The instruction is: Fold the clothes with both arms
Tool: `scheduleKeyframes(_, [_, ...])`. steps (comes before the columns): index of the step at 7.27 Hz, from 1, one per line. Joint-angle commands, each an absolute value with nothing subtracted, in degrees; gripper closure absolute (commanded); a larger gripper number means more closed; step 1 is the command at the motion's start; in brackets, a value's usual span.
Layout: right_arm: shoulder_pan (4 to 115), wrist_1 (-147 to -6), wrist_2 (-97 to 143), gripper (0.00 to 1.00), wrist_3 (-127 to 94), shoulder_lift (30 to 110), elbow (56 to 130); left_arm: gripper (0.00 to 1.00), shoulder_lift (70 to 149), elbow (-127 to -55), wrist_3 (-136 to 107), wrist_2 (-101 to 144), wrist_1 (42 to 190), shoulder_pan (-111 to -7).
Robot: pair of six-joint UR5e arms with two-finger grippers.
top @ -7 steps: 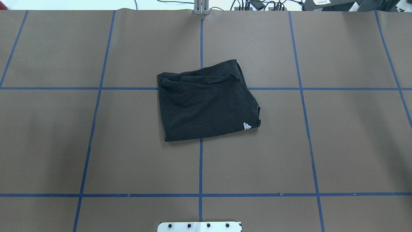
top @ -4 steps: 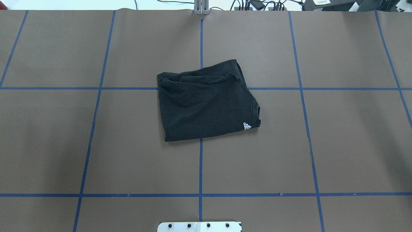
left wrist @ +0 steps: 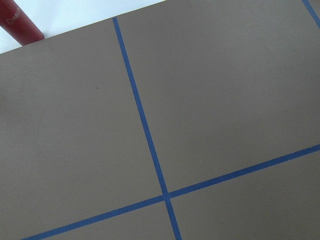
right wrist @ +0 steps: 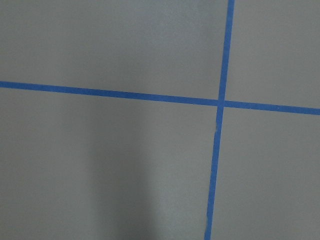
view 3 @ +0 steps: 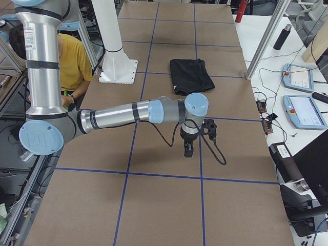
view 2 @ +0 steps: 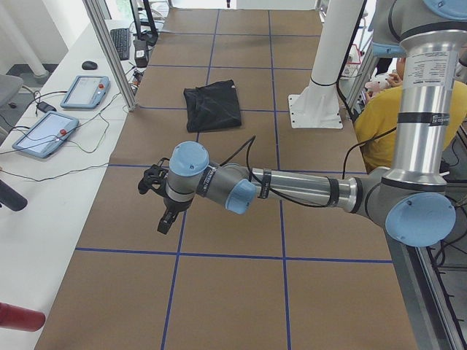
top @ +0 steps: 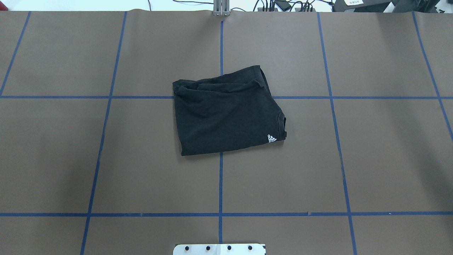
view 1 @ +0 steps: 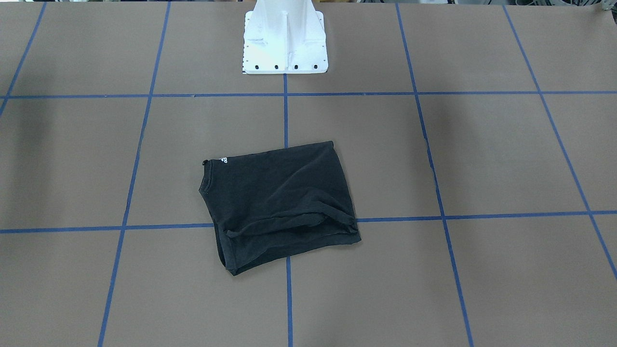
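Left arm: The left arm (view 2: 299, 189) is stretched out long and low over the desk (top: 389, 159). The wrist is bent so that the end is pointed down.
Left pincer: The left pincer (view 2: 165, 223) is held over the desk, near a crossing of blue lines (left wrist: 145, 125). It is seen only from the side, and it is released. Nothing is seen in it.
Right arm: The right arm (view 3: 118, 115) is stretched out the same way at the other end of the desk, with the wrist turned down.
Right pincer: The right pincer (view 3: 188, 148) is pointed down at the desk beside a blue line. It is released too.
Shirt: The black shirt (top: 226, 113) is laid folded in the middle of the desk, over a crossing of lines and well apart from both pincers. A small white logo (top: 271, 138) is shown at one corner. The far edge is bunched in layers.
Base: The white base (view 1: 285, 38) is stood at the robot's edge of the desk.
Change: Seen from overhead, the shirt has not been moved since a second ago. No arm was seen in that view then, and none is seen now.
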State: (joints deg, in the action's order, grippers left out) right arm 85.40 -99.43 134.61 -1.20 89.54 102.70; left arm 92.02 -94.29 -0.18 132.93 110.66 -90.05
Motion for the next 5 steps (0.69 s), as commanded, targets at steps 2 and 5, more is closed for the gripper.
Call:
scheduleKeyframes(2, [85.43, -99.40, 134.38, 0.00, -1.06, 89.56, 102.66, 0.00, 92.20, -95.09, -0.18, 132.54, 110.74, -90.09])
scheduleKeyframes(5, [85.43, -99.40, 134.21, 0.00, -1.23, 90.17, 102.83, 0.00, 92.37, -95.54, -0.26, 132.45, 110.74, -90.09])
